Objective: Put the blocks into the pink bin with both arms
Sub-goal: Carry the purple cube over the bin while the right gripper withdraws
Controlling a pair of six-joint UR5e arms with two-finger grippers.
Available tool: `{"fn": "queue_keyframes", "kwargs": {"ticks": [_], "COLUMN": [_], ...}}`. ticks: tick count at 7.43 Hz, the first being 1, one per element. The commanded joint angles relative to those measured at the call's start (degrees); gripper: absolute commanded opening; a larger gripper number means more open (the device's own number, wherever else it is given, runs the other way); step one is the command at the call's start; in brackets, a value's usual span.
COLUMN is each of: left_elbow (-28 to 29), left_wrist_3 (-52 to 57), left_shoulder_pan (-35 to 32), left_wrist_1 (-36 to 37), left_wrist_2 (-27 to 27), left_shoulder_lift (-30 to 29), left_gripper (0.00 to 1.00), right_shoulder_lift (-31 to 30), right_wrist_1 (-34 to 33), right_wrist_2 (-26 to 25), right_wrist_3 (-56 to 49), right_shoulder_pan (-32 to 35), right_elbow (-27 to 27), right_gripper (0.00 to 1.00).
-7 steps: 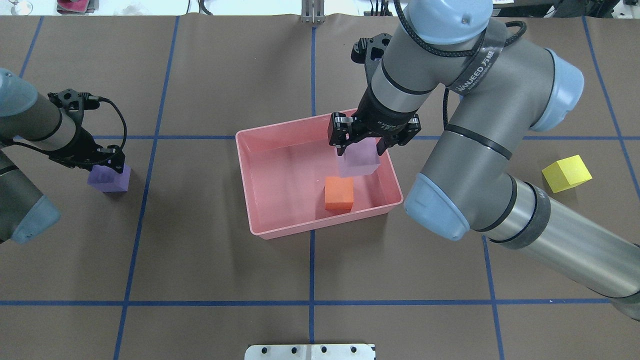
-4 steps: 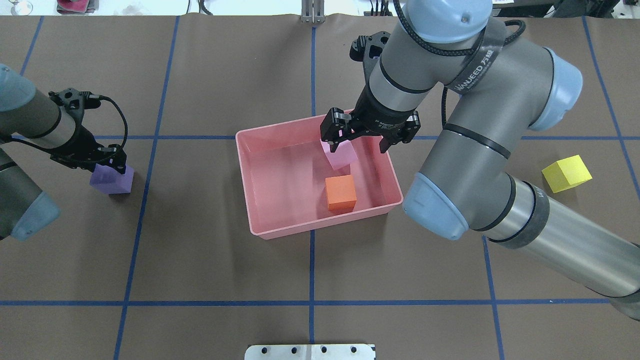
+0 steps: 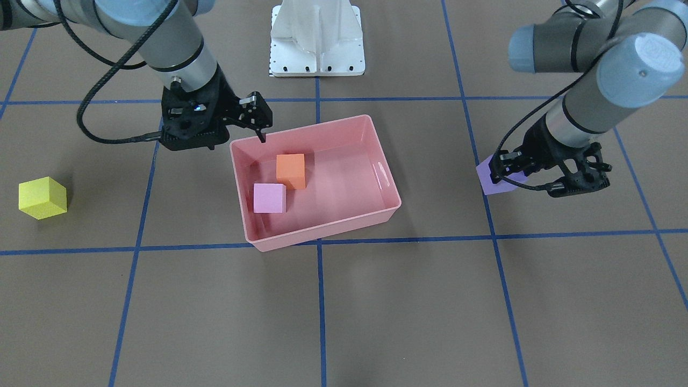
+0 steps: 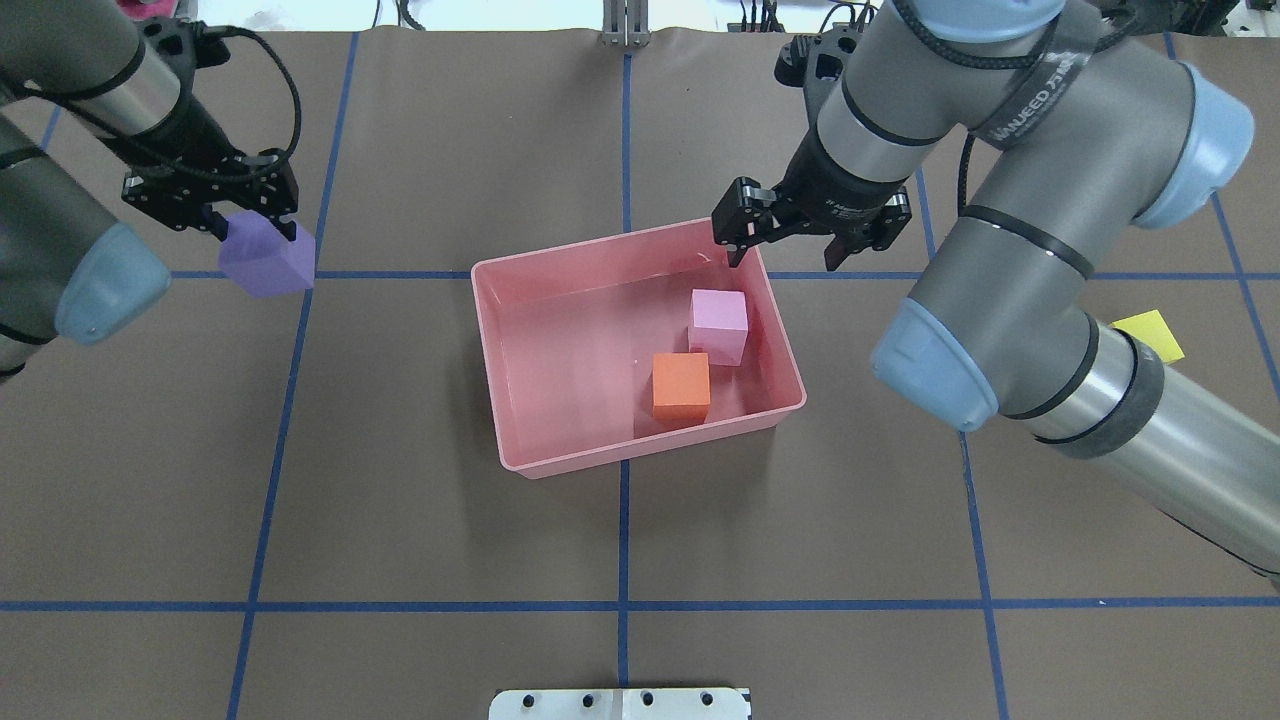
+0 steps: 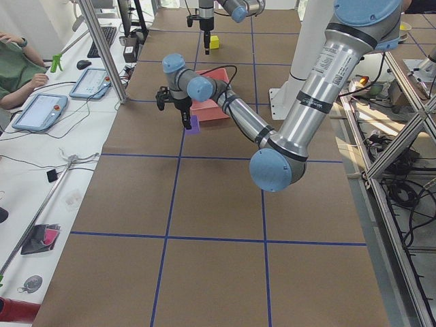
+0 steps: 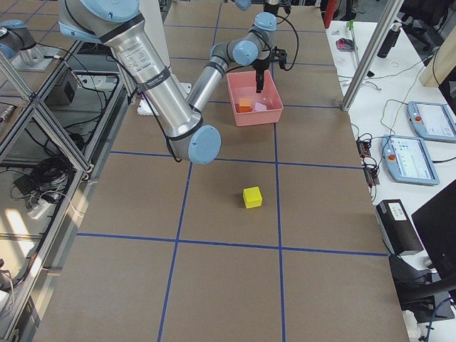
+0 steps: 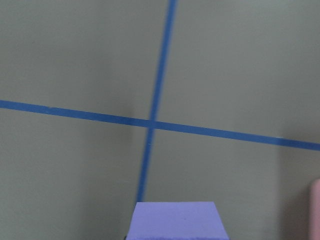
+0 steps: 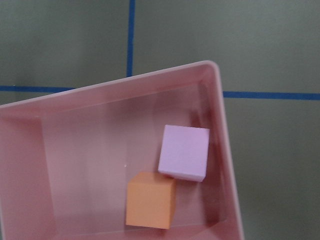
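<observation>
Brown table (image 4: pixel 400 520), salmon-pink bin (image 4: pixel 488 330), orange cube (image 4: pixel 681 386), lilac cube (image 4: pixel 718 322) inside

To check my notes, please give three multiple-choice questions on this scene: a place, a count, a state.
1. How many blocks lie in the pink bin? A) one B) two C) four
2. Where is the yellow block? A) on the table B) in the bin C) in a gripper
3. The right gripper has its fingers: A) shut on a block B) spread, empty C) hidden
Answers: 1 B: orange block and light pink block; 2 A: it rests on the table; 3 B: nothing between them.
</observation>
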Motion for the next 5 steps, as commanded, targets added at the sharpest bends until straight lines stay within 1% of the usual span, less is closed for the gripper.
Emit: {"fn": "queue_keyframes", "kwargs": {"ticks": [1,2,3,4,5], "left_elbow": [-2.8,-3.0,-2.3,-0.3,2.7], "left_wrist_3": [-9.0,-16.9,-22.5,-25.6,-27.7], "left_shoulder_pan": [0.8,4.9,10.6,14.0,15.9], "left_wrist_1": [12.7,12.5,11.6,6.4,2.6], "left_wrist_2": [-0.2,0.1,2.9,8.3,9.1], "left_shoulder_lift": [-12.6,-16.0,-18.5,-19.3,-18.9], "left_gripper": [0.00,0.00,0.00,0.00,0.00], "right_shoulder_lift": [-7.7,-11.5,-14.5,-17.6,-20.3], "right_wrist_1": [-0.1,-0.1,0.0,0.3,0.4], "right_wrist_2": [1.0,1.1,1.1,2.5,3.2], "right_wrist_3": [-14.5,-23.0,-30.7,-36.8,-41.8], "right_shoulder_pan": [7.1,10.4,13.5,16.5,19.4], "right_elbow": [1.2,1.0,0.3,-0.7,-1.8], "right_gripper": [0.99,1.00,0.99,0.99,0.99]}}
